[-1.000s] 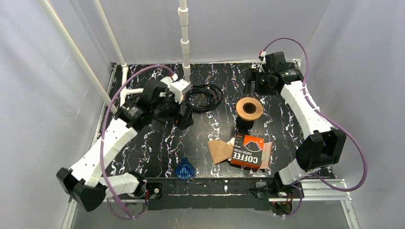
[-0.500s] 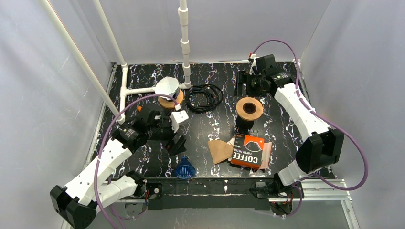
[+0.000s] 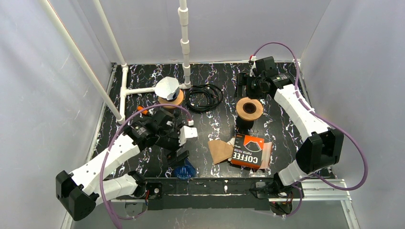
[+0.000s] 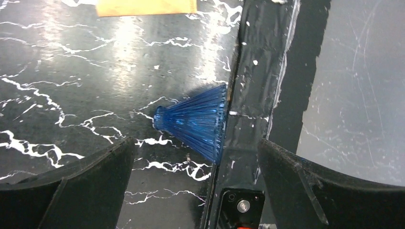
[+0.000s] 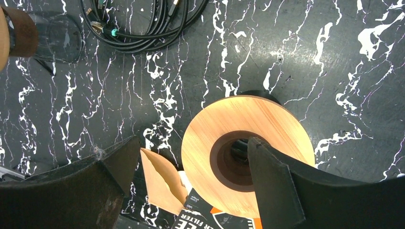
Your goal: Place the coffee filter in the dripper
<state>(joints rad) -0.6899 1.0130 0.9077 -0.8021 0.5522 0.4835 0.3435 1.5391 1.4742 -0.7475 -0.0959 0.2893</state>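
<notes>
The blue ribbed dripper (image 3: 184,168) lies on its side at the table's near edge; in the left wrist view the dripper (image 4: 196,121) points its narrow end left. My left gripper (image 3: 178,153) (image 4: 193,148) hangs open just above it, touching nothing. A brown paper coffee filter (image 3: 219,150) (image 4: 143,7) (image 5: 160,183) lies flat beside the orange coffee filter box (image 3: 250,151) (image 5: 205,217). My right gripper (image 3: 242,87) (image 5: 193,143) is open and empty at the back, above a wooden ring stand (image 3: 249,109) (image 5: 215,138).
A coil of black cable (image 3: 204,95) (image 5: 143,24) lies at the back centre. A second wooden ring with a white cone on it (image 3: 168,89) stands at the back left. White pipes (image 3: 184,43) rise from the back edge.
My left arm has swung from the back left down to the near edge, now over the blue dripper, uncovering the white cone. The right gripper has shifted slightly left.
</notes>
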